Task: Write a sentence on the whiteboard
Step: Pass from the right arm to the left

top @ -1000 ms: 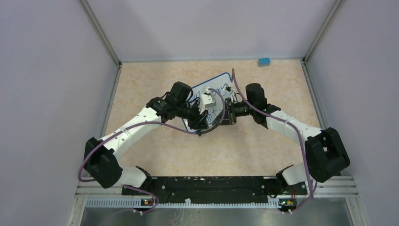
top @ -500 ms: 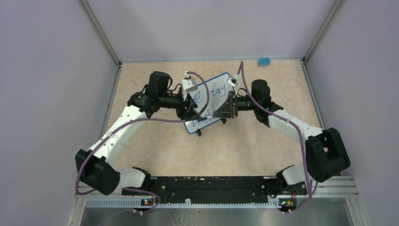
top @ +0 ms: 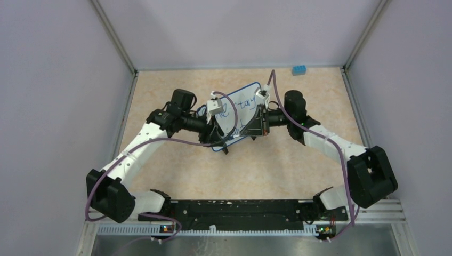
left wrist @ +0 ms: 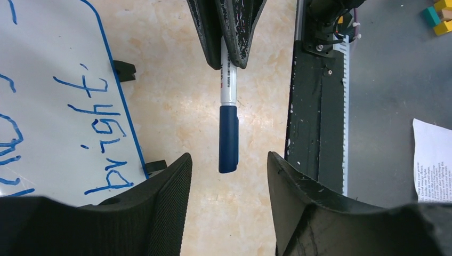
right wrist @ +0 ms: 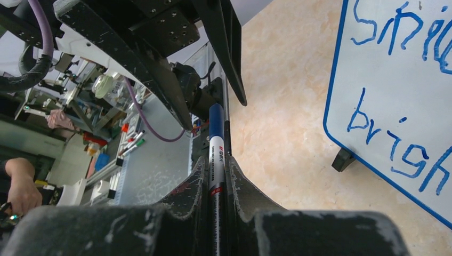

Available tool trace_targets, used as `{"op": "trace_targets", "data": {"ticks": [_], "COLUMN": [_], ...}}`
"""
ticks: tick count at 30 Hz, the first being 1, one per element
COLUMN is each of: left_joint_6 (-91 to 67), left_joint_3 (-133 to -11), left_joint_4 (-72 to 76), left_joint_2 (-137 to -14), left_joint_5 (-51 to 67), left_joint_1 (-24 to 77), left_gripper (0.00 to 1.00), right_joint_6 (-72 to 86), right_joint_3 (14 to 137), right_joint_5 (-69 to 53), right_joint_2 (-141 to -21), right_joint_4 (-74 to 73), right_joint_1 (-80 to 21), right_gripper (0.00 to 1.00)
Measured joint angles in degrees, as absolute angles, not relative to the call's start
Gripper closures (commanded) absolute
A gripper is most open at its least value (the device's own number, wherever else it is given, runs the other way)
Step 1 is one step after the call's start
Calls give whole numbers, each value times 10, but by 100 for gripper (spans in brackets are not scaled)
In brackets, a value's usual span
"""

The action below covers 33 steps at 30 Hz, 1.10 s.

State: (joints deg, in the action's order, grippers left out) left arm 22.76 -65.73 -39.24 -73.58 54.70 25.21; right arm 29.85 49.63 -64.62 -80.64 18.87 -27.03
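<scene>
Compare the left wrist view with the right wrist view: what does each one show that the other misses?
Only the left wrist view shows the marker with its blue cap full length, plus a printed sheet and coloured blocks off the table. Only the right wrist view shows the top line of the sentence, starting "Smi", and a person's hand at far left. Both show the marker clamped in the right pincer, the open left pincer, and the whiteboard with at least part of "bright".
</scene>
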Motion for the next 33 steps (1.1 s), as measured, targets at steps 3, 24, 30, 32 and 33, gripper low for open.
{"op": "trace_targets", "data": {"ticks": [3,24,30,32,33], "left_joint_6": [229,184,161,153,150], "left_joint_3": [-653,-613,-612,-612,-612], "left_joint_4": [-392,-352,-346,-345,-344], "left_joint_2": [-738,-755,-755,-755,-755], "left_joint_5": [555,563,541,539,537], "left_joint_1": [253,287,299,301,301], "left_gripper": [47,100,100,100,100], "right_joint_6": [298,287,278,275,272], "right_joint_3": [496,496,496,496,496], "right_joint_5": [-650,-656,-656,-655,-655], "right_joint_2": [-806,-806,-806,-806,-806], "right_joint_4": [189,166,152,149,148], "right_joint_1": [-273,-284,-284,-284,-284], "right_gripper": [100,100,100,100,100]}}
